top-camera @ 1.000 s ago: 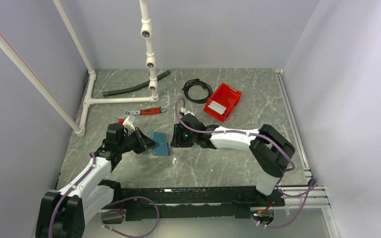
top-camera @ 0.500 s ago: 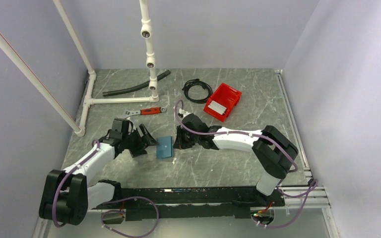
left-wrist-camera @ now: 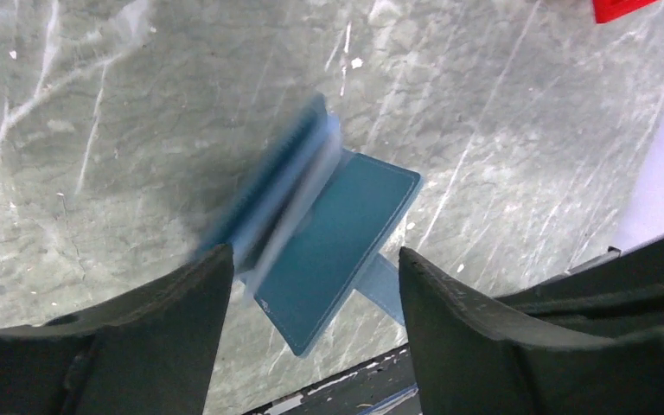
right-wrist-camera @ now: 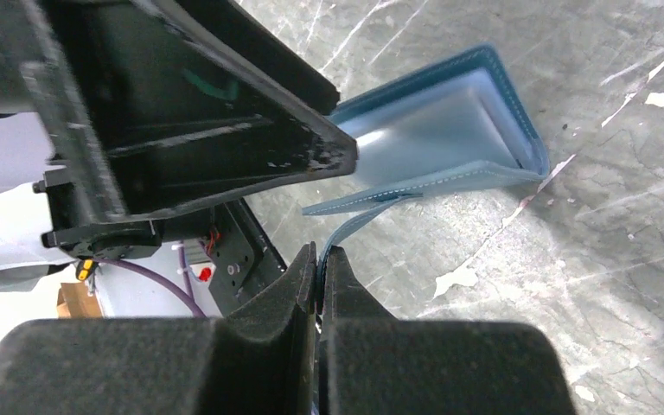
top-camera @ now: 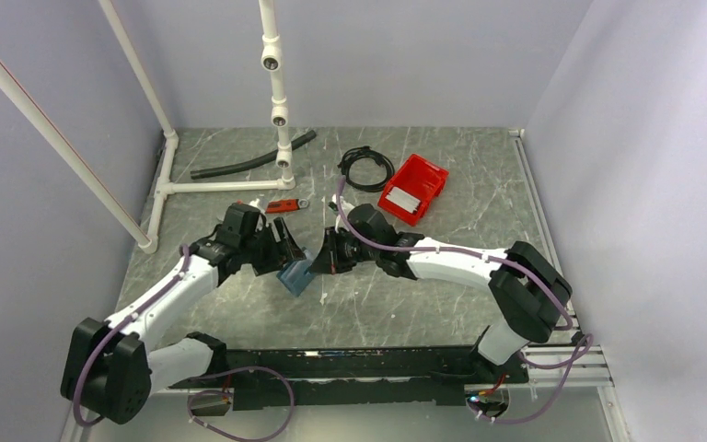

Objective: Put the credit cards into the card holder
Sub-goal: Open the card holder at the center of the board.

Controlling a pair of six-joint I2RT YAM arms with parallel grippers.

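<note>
The blue card holder [top-camera: 295, 276] is tilted up off the table between my two grippers, fanned partly open with a pale inner pocket showing [right-wrist-camera: 432, 130]. My right gripper [right-wrist-camera: 320, 251] is shut on a thin blue flap of the holder, at its right side [top-camera: 322, 261]. My left gripper [left-wrist-camera: 313, 255] stands open just above the holder [left-wrist-camera: 337, 233], one finger on either side and touching nothing; it sits at the holder's upper left [top-camera: 285, 250]. One light grey credit card [top-camera: 403, 202] lies in the red bin.
The red bin [top-camera: 421, 175] stands at the back right, with a coiled black cable [top-camera: 365, 168] beside it. A red-handled tool [top-camera: 281, 205] lies behind my left arm. A white pipe frame [top-camera: 221, 187] and a black hose [top-camera: 253, 157] occupy the back left.
My left gripper let go of the card holder and opened. My right gripper closed on the holder's flap. The holder went from lying flat to tilted up.
</note>
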